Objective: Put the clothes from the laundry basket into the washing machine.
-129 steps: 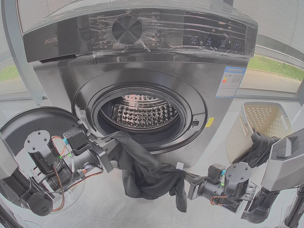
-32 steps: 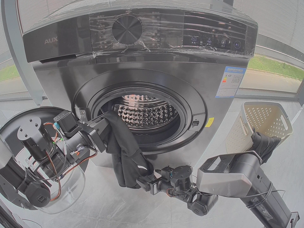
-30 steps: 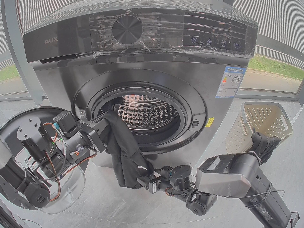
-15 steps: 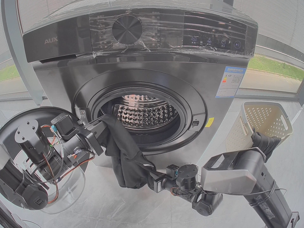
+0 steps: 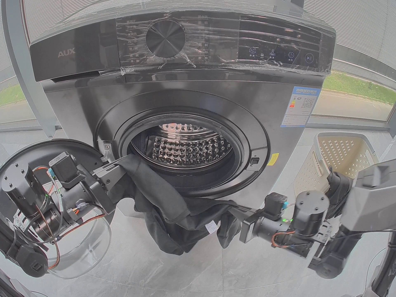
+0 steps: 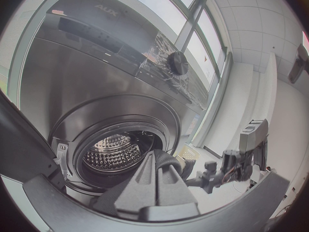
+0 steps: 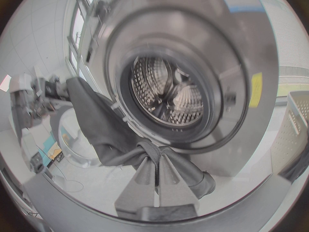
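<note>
Dark garment [image 5: 173, 217]: sags below left gripper [image 5: 119, 166] and right gripper [image 5: 234, 212], each clamped on it.
Risk: the sag may catch the door rim [image 5: 231, 180] just ahead and spill outside.

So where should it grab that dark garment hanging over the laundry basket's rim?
Probably the bunched hump of the dark garment draped over the laundry basket rim, coming from above: it stands proud of the wall, so it can be pinched from both sides.

Grey tiled floor [image 5: 247, 273], window post [image 5: 18, 62], grass [image 5: 359, 85] outside the glass
</note>
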You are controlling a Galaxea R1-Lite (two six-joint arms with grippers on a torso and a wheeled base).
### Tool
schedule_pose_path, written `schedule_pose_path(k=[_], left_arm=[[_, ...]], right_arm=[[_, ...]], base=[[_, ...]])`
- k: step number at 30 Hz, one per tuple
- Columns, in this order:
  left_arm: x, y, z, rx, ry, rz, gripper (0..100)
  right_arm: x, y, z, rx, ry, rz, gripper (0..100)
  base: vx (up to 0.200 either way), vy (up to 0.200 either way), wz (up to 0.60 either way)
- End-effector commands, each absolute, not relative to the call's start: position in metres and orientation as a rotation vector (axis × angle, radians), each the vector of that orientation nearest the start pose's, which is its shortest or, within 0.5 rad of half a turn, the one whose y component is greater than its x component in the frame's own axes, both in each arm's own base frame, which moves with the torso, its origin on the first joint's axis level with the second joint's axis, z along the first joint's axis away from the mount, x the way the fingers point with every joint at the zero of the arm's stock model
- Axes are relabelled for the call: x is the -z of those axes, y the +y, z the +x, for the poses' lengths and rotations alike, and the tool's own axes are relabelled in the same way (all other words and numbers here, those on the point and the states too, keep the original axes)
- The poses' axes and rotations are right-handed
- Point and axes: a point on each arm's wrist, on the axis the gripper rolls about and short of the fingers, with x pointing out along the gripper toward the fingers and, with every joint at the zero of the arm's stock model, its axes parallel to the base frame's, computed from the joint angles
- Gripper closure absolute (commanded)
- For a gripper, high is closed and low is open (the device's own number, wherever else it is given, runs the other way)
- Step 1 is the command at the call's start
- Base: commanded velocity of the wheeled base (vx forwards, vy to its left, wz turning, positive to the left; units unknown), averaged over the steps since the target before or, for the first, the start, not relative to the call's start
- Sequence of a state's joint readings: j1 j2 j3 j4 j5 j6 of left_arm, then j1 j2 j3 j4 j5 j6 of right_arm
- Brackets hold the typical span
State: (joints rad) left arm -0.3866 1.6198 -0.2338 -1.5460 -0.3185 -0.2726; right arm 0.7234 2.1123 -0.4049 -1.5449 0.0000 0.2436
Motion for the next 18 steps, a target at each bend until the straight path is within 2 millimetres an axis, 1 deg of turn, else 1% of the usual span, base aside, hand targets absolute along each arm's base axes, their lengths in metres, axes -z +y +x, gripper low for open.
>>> schedule_pose_path(k=[1,3,7,9,10,12,15,17,18], left_arm=[[-0.163,-0.058,0.202,0.733,-0.084,-0.249,100],[-0.161,-0.052,0.207,0.739,-0.075,-0.239,100],[-0.16,-0.038,0.211,0.771,-0.063,-0.221,100],[-0.158,-0.032,0.214,0.806,-0.046,-0.215,100],[-0.158,-0.032,0.214,0.806,-0.046,-0.215,100],[-0.155,-0.024,0.219,0.818,-0.028,-0.22,100],[-0.162,-0.018,0.231,0.797,-0.058,-0.22,100],[-0.162,-0.017,0.232,0.794,-0.061,-0.22,100],[-0.166,-0.013,0.236,0.778,-0.08,-0.212,100]], right_arm=[[-0.128,0.164,0.194,-0.703,0.05,0.24,100],[-0.138,0.16,0.195,-0.697,0.008,0.256,100],[-0.155,0.156,0.192,-0.709,-0.061,0.294,100],[-0.158,0.155,0.191,-0.72,-0.065,0.306,100],[-0.158,0.155,0.191,-0.72,-0.065,0.306,100],[-0.158,0.152,0.193,-0.734,-0.067,0.306,100],[-0.156,0.15,0.194,-0.737,-0.057,0.304,100],[-0.155,0.149,0.195,-0.735,-0.056,0.303,100],[-0.156,0.142,0.202,-0.714,-0.066,0.301,100]], base=[[0.0,0.0,0.0],[0.0,0.0,0.0],[0.0,0.0,0.0],[0.0,0.0,0.0],[0.0,0.0,0.0],[0.0,0.0,0.0],[0.0,0.0,0.0],[0.0,0.0,0.0],[0.0,0.0,0.0]])
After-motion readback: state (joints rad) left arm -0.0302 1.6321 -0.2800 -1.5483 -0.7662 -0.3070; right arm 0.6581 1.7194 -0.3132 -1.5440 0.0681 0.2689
